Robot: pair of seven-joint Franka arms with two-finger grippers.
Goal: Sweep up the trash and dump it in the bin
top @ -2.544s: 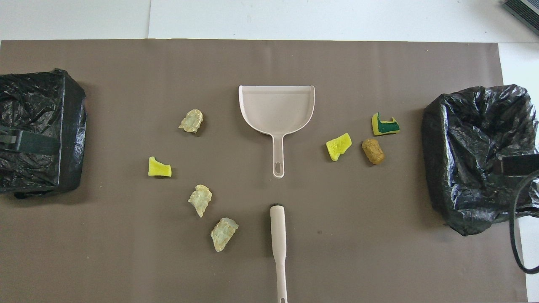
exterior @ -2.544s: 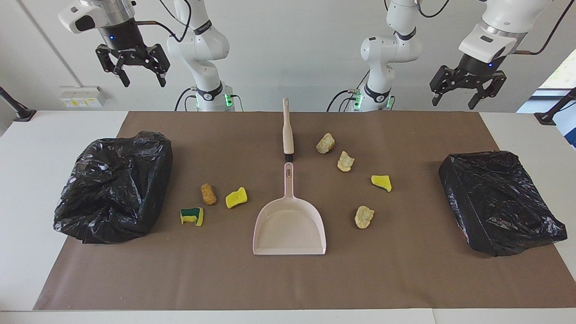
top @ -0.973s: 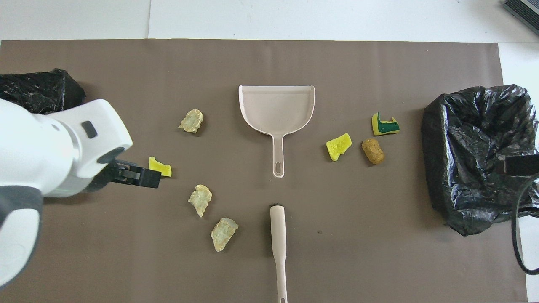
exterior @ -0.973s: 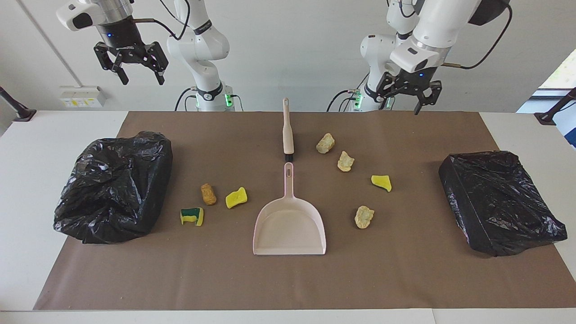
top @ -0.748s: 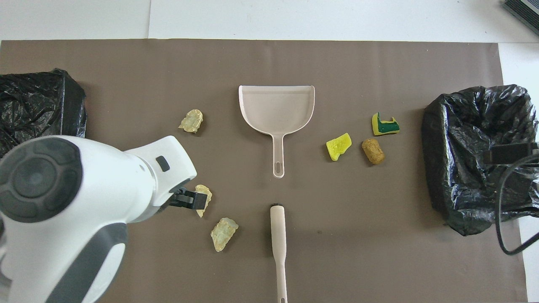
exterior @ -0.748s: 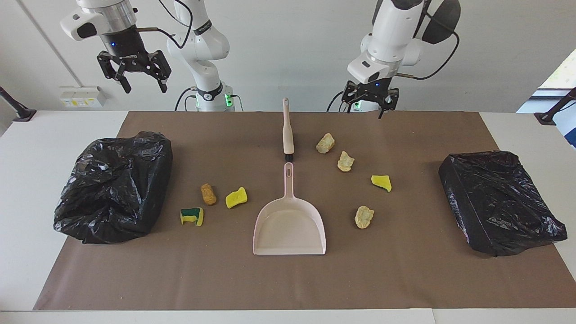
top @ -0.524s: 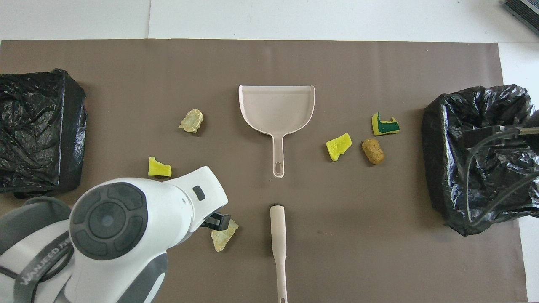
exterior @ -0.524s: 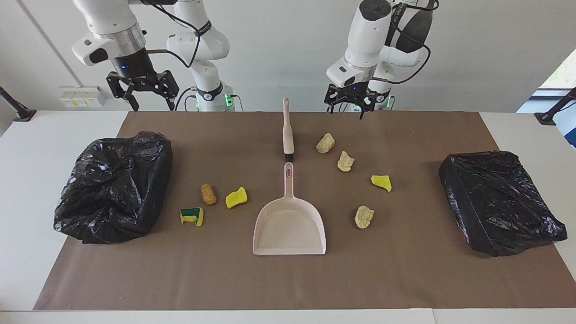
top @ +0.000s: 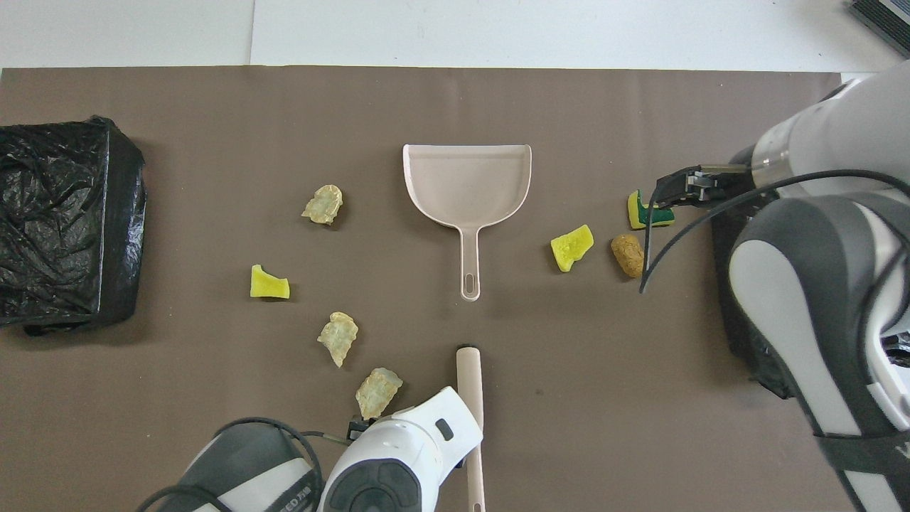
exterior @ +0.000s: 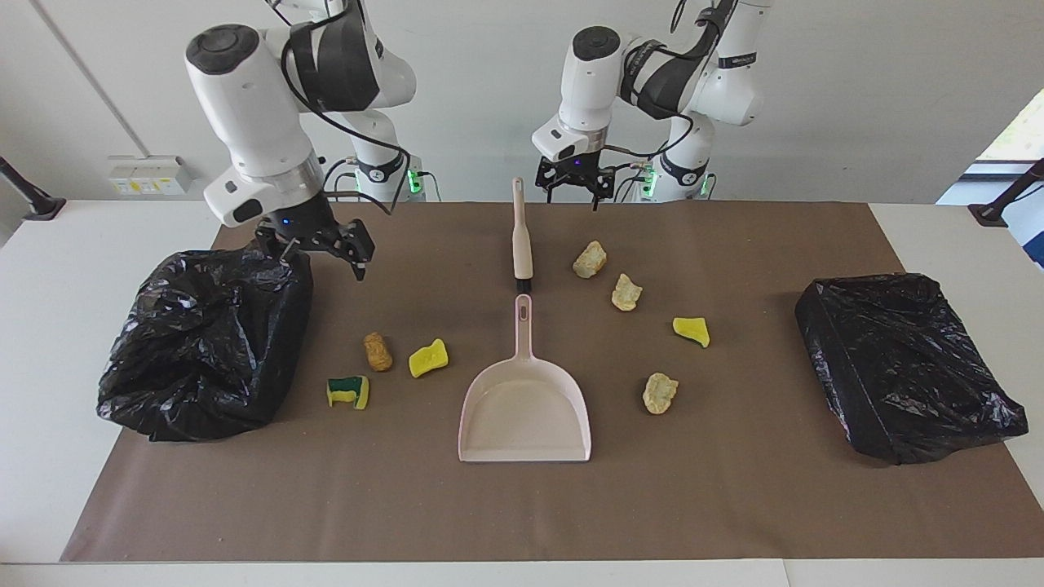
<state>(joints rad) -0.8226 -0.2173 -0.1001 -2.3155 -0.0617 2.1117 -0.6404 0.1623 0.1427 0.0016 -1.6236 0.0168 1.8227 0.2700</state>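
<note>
Seven small scraps of trash lie scattered on a brown mat covering a white desk. In the facing view, a beige plastic dustpan sits mid-mat, and a beige brush lies toward the robots' edge, in line with its handle. Three scraps, a tan foam lump, a yellow sponge piece and a green-and-yellow sponge, lie toward the right arm's end, beside a crumpled black bag-lined bin. Four lie toward the left arm's end: three pale foam chunks and a yellow wedge. A flat black bag-covered box sits at that end. The right pincer, spread wide and empty, hangs over the bin's edge. The left pincer, wide and empty, hovers beside the brush handle.

In the overhead view, the right pincer overlaps the green-and-yellow sponge; the left arm covers the brush handle.
</note>
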